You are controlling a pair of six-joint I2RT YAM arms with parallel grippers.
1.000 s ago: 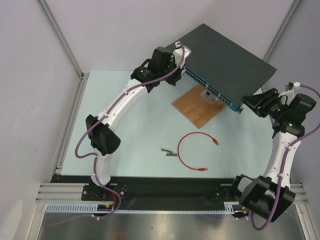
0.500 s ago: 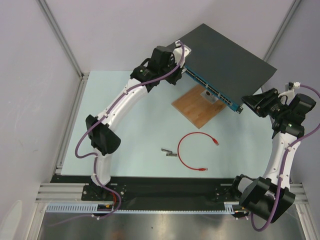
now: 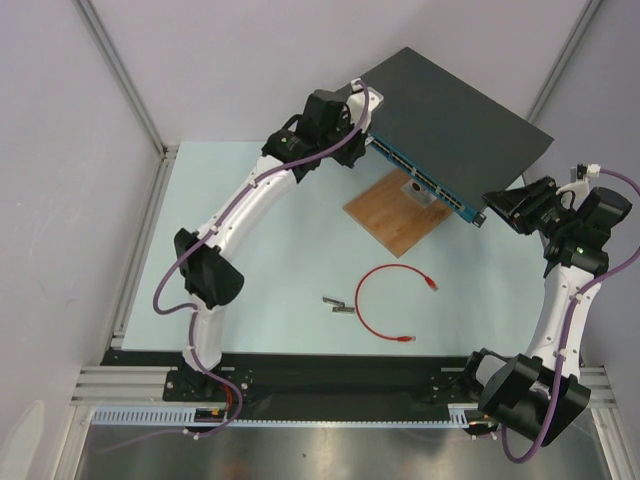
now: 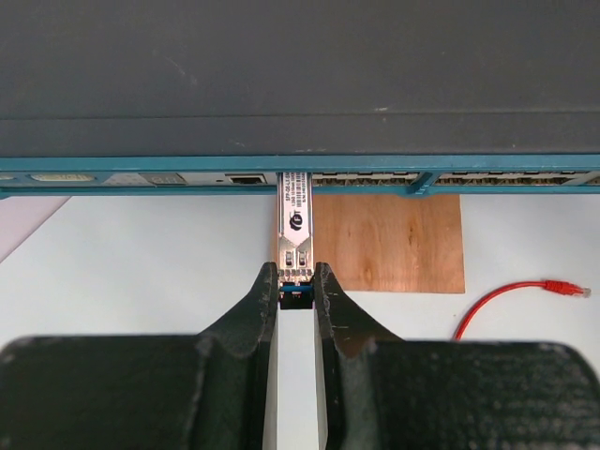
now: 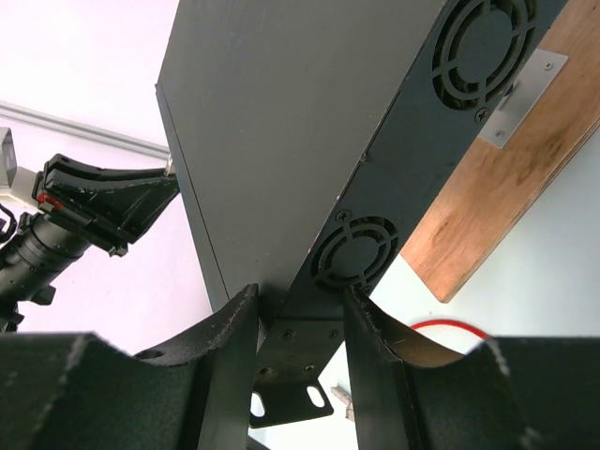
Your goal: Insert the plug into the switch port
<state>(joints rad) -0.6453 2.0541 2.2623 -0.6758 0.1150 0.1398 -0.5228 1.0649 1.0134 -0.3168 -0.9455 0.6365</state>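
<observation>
The plug [image 3: 432, 284] is in my left gripper at the switch, as it was a second ago, and the red cable [image 3: 360, 295] keeps the same open loop. My left elbow has drifted a shade inward; I see no other change.

The plug is in my left jaws. It is between the left gripper's fingers in the left wrist view. That gripper is narrow, clamped on the rear end of the plug, a metal module [image 4: 296, 220] whose front end meets the teal face of the network switch [image 3: 450, 120], just right of a dark switch port [image 4: 246, 177].

My right gripper [image 5: 298, 292] stands at middle width, its fingers pressed on either side of the switch's near right corner. The cable shows only as a red arc below it.

The switch sits askew at the far side, its front edge resting over the board. Two small grey metal pieces [image 3: 340, 303] lie just left of the cable loop. Bare table surrounds the loop on the near and left sides.
</observation>
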